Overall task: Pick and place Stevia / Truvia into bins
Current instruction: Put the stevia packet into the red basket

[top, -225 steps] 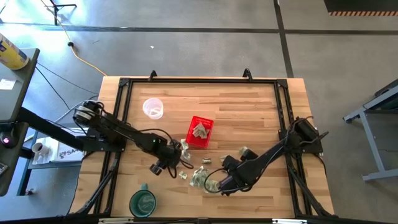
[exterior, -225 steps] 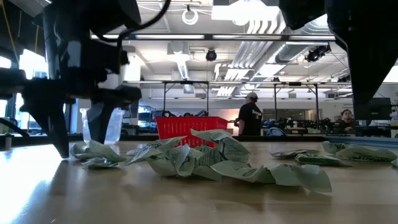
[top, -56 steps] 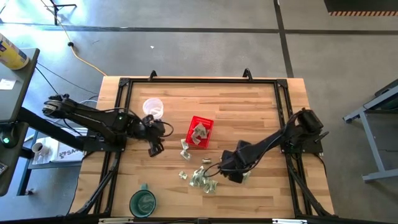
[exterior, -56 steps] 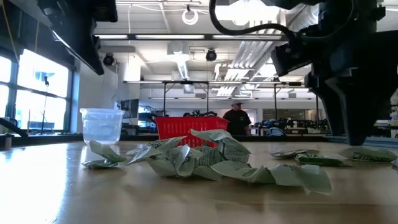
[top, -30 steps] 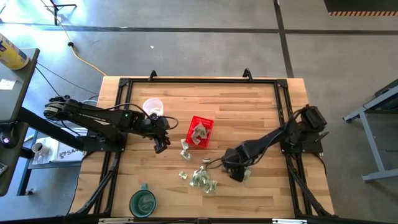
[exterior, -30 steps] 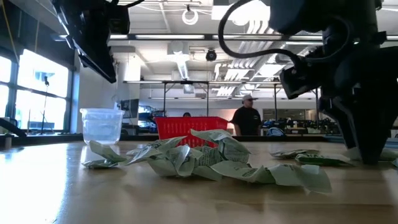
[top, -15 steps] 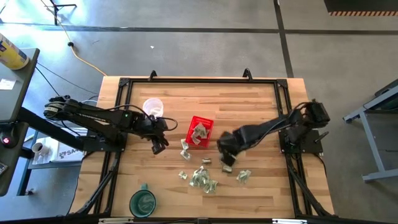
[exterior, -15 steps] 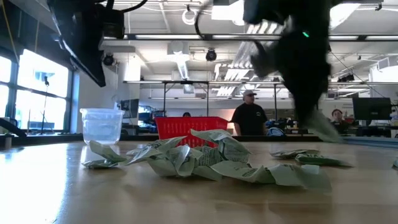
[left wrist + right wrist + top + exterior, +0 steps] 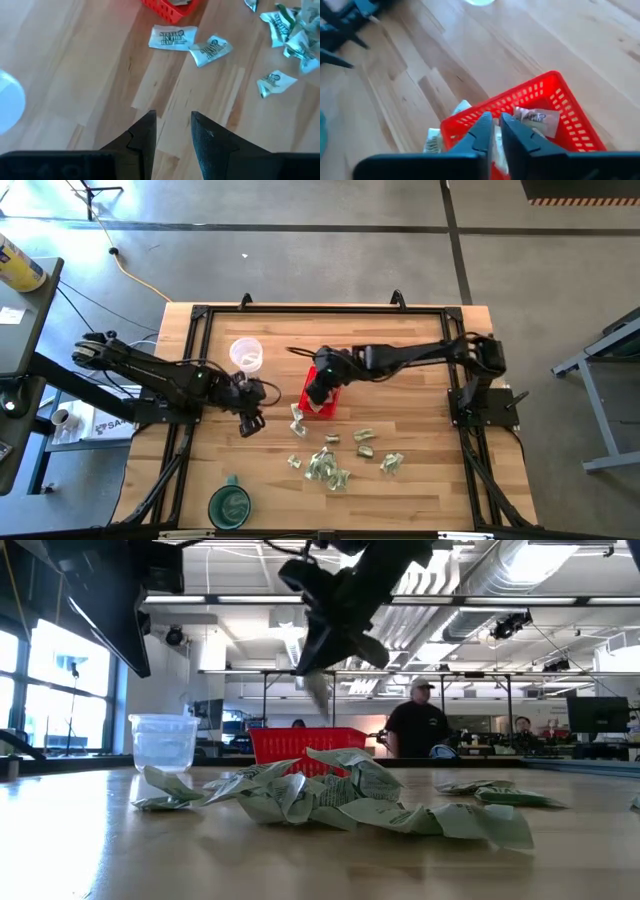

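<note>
Reaching across the table, the right gripper (image 9: 316, 392) hangs over the red basket (image 9: 331, 393), fingers nearly shut on what looks like a pale sachet (image 9: 495, 145). Beside the basket, the left gripper (image 9: 250, 420) hovers well above the table, fingers partly open and empty. More sachets (image 9: 325, 465) lie loose near the basket.
</note>
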